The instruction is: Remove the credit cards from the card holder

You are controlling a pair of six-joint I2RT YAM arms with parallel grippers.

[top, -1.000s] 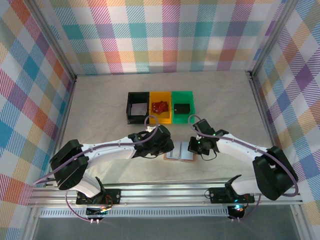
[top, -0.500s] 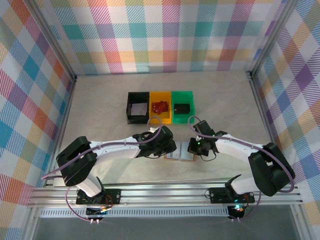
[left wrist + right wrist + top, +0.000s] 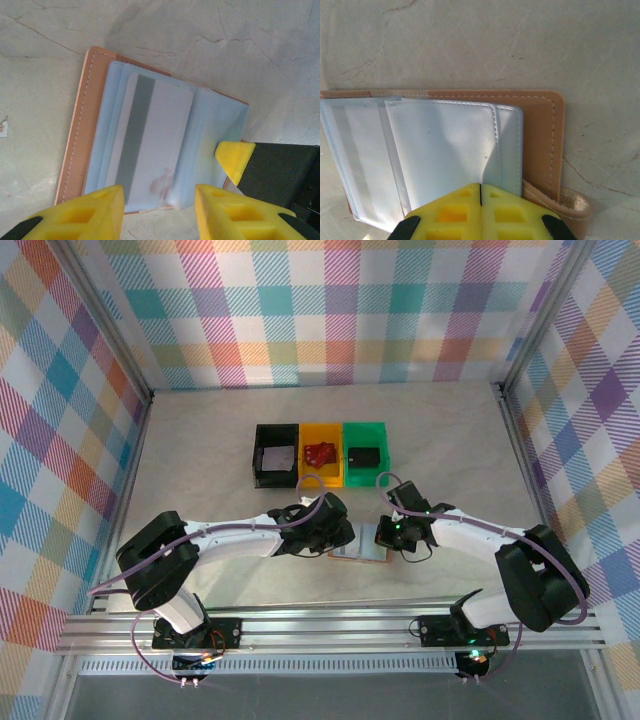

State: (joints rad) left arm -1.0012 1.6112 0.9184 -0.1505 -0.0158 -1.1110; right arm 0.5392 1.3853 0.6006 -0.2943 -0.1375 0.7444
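One credit card point(image 3: 150, 145) in card holder point(image 3: 75, 125), R gripper point(image 3: 480, 188) closed

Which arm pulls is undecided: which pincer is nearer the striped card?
Left. The left pincer hangs open at the striped card's end; the right pincer, shut, sits on the card holder's other half.

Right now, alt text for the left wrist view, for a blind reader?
An open tan card holder lies on a marbled table, a striped grey credit card tucked in its clear blue sleeve. The left gripper stands open at the bottom edge; the right gripper sits at the holder's right side.
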